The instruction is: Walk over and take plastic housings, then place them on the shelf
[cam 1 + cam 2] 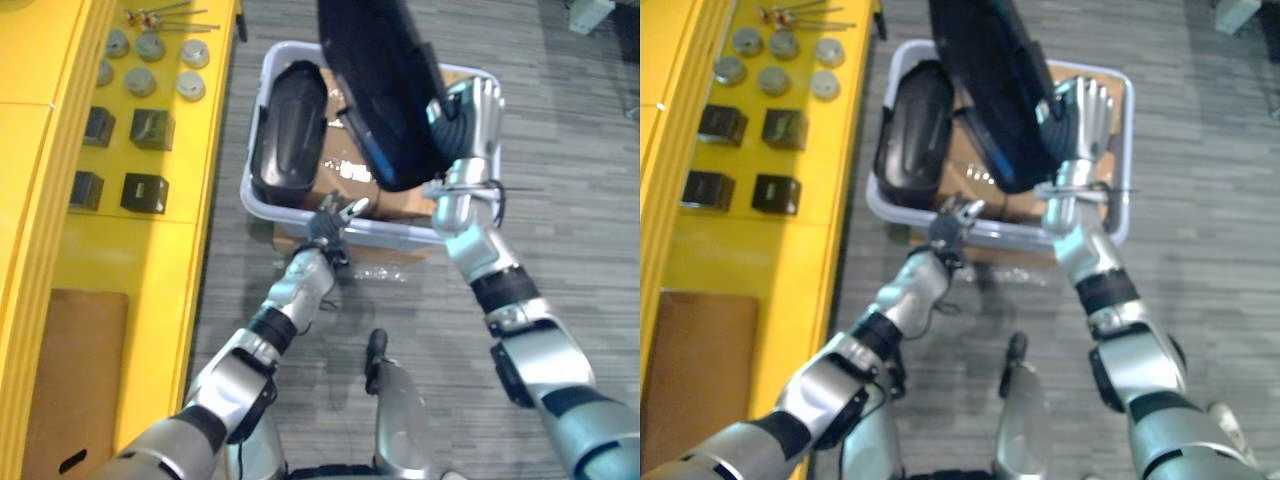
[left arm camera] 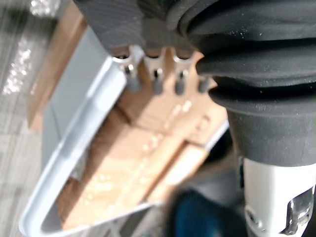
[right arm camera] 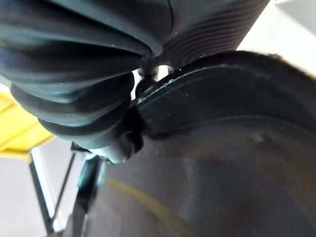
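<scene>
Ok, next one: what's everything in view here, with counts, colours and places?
Shelf: one, yellow, on the robot's left.
Discs: six, grey, round, shelf's far end.
Blocks: four, dark, nearer than the discs.
Bolts: several, metal, beyond the discs.
Cardboard sheet: one, brown, shelf's near end.
Carpet: grey, underfoot.
Tub: one, pale grey, on the carpet beside the shelf.
Cardboard layer: brown, inside the tub.
Plastic housings: two, black; lying housing in the tub's left side, raised housing above the tub.
Left hand: open, at the tub's near rim.
Right hand: gripping the raised housing.
</scene>
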You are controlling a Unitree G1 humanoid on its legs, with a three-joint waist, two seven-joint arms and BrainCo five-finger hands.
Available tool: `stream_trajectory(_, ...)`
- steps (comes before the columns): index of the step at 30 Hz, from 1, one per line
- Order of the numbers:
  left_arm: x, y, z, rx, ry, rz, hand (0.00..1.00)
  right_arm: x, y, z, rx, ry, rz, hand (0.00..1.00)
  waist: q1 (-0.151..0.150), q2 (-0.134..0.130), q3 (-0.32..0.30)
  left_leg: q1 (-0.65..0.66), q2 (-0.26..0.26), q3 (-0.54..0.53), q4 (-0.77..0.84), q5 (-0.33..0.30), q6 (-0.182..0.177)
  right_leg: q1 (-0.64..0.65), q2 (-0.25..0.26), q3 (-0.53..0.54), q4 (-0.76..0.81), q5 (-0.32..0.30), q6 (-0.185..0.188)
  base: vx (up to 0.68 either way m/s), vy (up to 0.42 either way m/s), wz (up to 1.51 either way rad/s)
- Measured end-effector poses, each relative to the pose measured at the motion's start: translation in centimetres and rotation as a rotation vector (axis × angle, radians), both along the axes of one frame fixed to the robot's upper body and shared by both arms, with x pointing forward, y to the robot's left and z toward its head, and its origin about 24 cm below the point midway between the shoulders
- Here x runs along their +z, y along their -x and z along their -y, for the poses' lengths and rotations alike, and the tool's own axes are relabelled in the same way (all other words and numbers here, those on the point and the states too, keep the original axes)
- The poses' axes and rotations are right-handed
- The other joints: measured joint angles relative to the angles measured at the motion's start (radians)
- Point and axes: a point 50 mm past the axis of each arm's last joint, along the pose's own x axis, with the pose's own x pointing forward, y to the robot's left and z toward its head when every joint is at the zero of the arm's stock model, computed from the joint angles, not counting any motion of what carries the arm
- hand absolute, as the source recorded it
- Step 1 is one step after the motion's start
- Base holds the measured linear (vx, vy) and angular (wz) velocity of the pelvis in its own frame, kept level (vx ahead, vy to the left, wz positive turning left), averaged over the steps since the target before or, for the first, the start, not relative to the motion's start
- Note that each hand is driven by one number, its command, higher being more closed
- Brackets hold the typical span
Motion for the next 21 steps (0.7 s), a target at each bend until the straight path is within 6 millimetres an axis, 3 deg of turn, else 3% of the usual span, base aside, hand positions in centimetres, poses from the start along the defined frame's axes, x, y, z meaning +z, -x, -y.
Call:
stream_trajectory(10, 1.3, 0.0, 0.0, 0.013, 0.1, 0.093, 0.0, -2.8, 2.2, -2.0, 0.146, 0.025, -0.009, 1.0, -0.024, -0.023, -0.006, 0.079, -0.002, 0.028, -0.052, 0.007, -0.008, 0.057, 0.004, 0.008, -0.036, 0.001, 0.0, 0.02, -0.001, -0.04)
stream_trajectory(18, 0.9, 0.2, -0.4, 0.058, 0.106, 0.083, 0.0, -4.0, 3.6, -2.8, 0.203, -0.038, -0.015, 1.0, -0.027, -0.028, -0.007, 0.129, -0.006, 0.042, -0.086, 0.01, -0.012, 0.101, 0.006, 0.008, -0.067, 0.003, 0.003, 0.02, -0.001, -0.02)
stream_trajectory(19, 0.8, 0.2, -0.6, 0.078, 0.11, 0.084, 1.0, -4.2, 3.9, -3.1, 0.216, -0.053, -0.017, 1.0, -0.028, -0.028, -0.008, 0.139, -0.007, 0.046, -0.091, 0.01, -0.012, 0.108, 0.006, 0.01, -0.071, 0.003, 0.003, 0.02, 0.001, -0.04)
stream_trajectory(21, 1.2, 0.2, -0.7, 0.088, 0.124, 0.107, 1.0, -4.3, 4.2, -3.5, 0.236, -0.076, -0.019, 1.0, -0.033, -0.03, -0.008, 0.14, -0.007, 0.047, -0.095, 0.011, -0.013, 0.109, 0.007, 0.01, -0.076, 0.004, 0.004, 0.01, 0.0, -0.02)
